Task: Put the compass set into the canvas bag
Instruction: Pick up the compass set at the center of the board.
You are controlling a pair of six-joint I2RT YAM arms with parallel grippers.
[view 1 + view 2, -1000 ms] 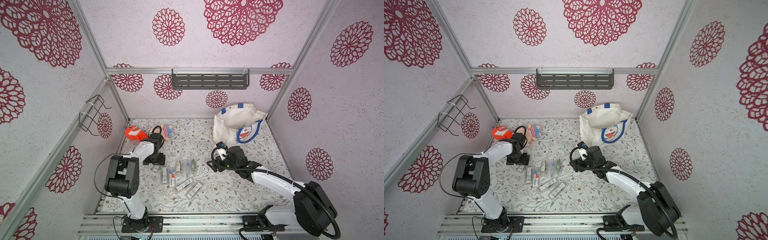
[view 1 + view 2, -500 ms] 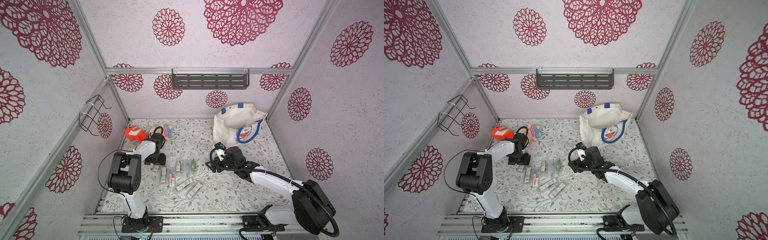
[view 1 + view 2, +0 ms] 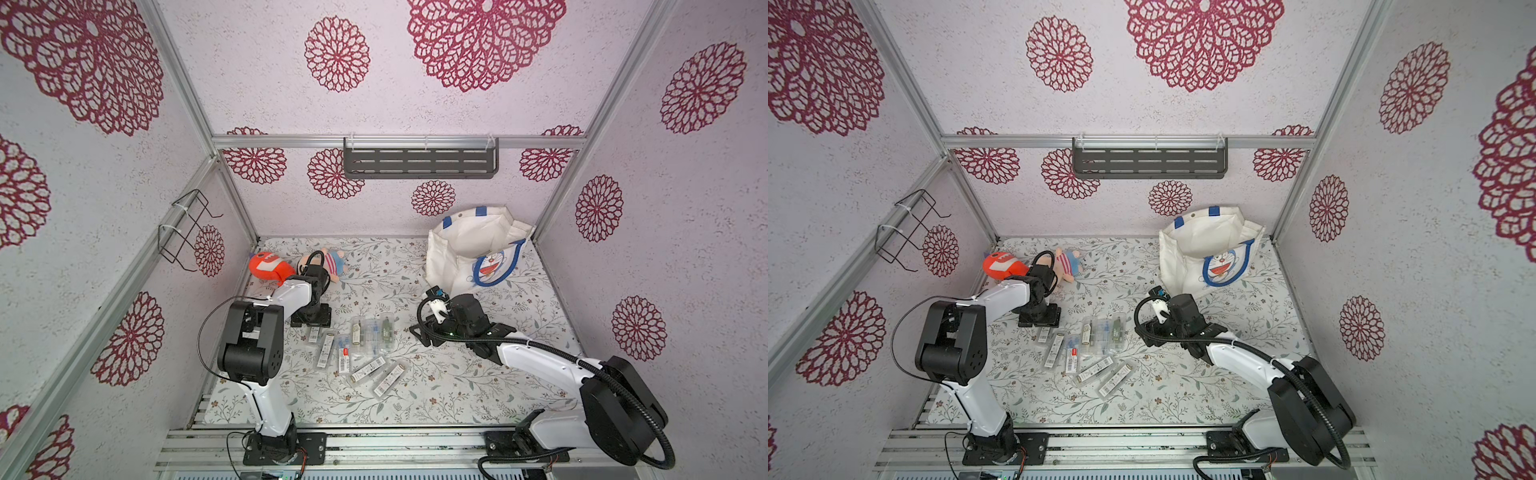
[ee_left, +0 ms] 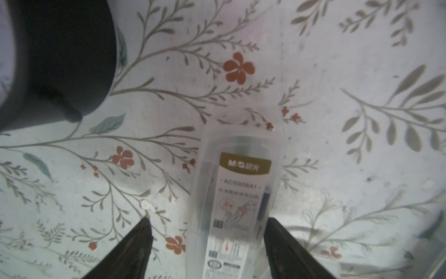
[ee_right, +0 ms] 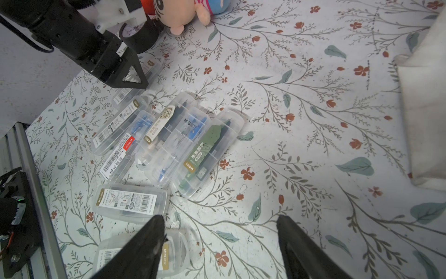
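Clear plastic compass case (image 4: 237, 193): flat on the floral mat (image 4: 337, 72); near end cut off by the frame edge, contents blurred behind the label.
Left gripper (image 4: 207, 218): released, fingers astride that case, one finger just at its side, a gap at the other; covers most of the case in both top views.
Right gripper (image 5: 220, 217): released, only bare mat between the fingers; one finger hides part of another case.
Other cases (image 3: 361, 349): loose cluster mid-mat, several overlapping, between the two arms.
Canvas bag (image 3: 469, 249): upright in the far right corner, mouth open, inside not visible; well apart from the cases; only a corner in the right wrist view.
Dark round shape (image 4: 60, 53): blurred, cannot tell what.
Open room: bare mat between cluster and bag; walls on three sides; orange plush (image 3: 266, 266) and doll (image 3: 330, 262) near the left arm.
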